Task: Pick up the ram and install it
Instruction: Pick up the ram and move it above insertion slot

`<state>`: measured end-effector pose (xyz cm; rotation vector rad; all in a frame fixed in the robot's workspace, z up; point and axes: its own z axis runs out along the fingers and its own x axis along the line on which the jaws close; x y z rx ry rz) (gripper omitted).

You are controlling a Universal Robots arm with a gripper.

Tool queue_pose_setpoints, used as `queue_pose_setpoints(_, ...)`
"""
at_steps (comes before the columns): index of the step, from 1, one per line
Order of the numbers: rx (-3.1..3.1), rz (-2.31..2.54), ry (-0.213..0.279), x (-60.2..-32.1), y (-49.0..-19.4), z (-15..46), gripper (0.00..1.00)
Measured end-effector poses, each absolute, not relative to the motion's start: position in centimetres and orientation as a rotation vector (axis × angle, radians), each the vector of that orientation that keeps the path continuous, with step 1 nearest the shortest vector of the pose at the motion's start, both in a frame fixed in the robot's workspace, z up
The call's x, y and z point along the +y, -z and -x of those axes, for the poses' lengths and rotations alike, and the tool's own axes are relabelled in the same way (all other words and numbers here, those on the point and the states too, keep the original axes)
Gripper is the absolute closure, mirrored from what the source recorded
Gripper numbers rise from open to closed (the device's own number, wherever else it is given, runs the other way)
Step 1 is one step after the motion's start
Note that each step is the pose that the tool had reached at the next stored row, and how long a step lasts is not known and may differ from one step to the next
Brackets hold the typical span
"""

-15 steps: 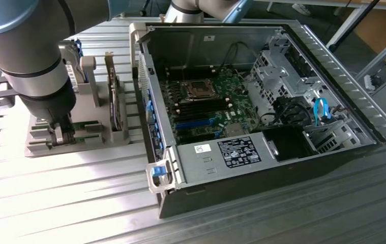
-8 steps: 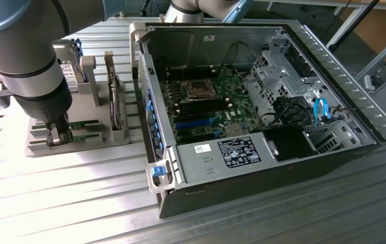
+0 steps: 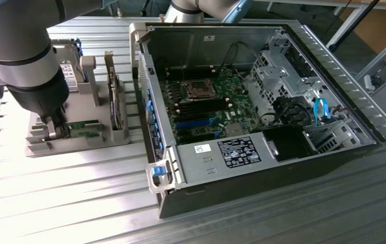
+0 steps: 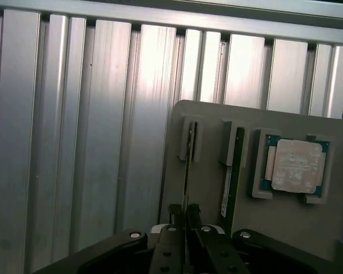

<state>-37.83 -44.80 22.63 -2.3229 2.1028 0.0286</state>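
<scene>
Ram [image 4: 187, 162] stands edge-on in a slot of the grey holder [image 4: 210, 191], with the gripper [image 4: 186, 210] jaws narrow on either side, apparently pinching it. A skewed pull could jam or bend it there. In the exterior view, the arm [image 3: 23, 61] points straight down onto the holder, beside the open computer case [image 3: 247, 188].
</scene>
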Motion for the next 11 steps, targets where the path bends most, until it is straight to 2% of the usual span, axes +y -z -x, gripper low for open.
queue_pose_setpoints(11, 2.103, 2.323, -0.029, -44.8, -26.0, 37.8, 0.87)
